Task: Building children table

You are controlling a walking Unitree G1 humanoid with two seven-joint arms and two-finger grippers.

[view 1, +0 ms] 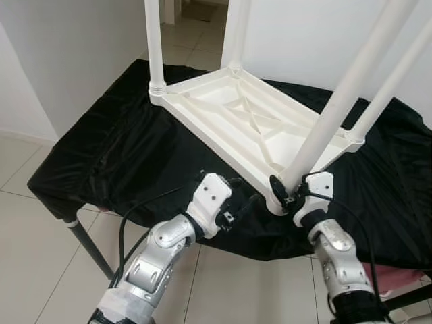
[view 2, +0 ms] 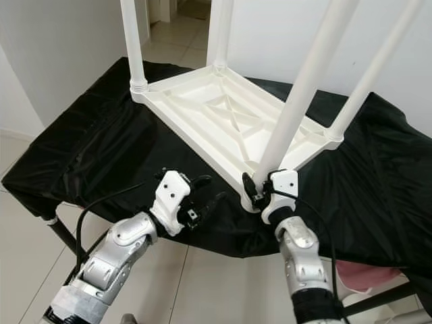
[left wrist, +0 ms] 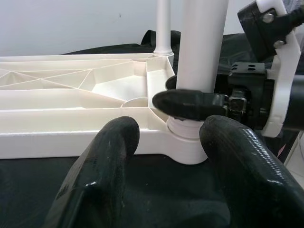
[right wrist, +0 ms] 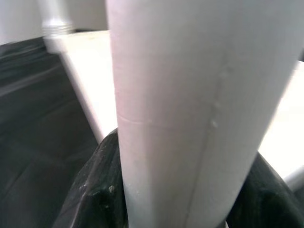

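Two end effectors work at the near corner of an upturned white children's table [view 1: 243,118], low and right of centre in the head views. The right end effector [view 1: 287,190] is clamped on the near leg [view 1: 337,101] just above the socket; in the right wrist view its black fingers [right wrist: 97,190] sit on either side of the white tube, which rises between them. The left end effector [view 1: 244,200] hangs just beside that same corner with its fingers spread moderately and nothing between them; in the left wrist view the two pads [left wrist: 109,161] frame the leg's base collar [left wrist: 185,142] without touching it, with the right end effector's finger wrapped across the tube beyond.

The children's table lies top-down, its ribbed underside facing up, on a bench covered with black cloth [view 1: 121,155]. Four white legs stand up from its corners: one at upper left of the frame [view 1: 155,47], one at upper centre [view 1: 235,34], one at right [view 1: 391,81] and the held one. Pale floor tiles [view 1: 27,229] show at lower left, a white wall [view 1: 67,47] behind
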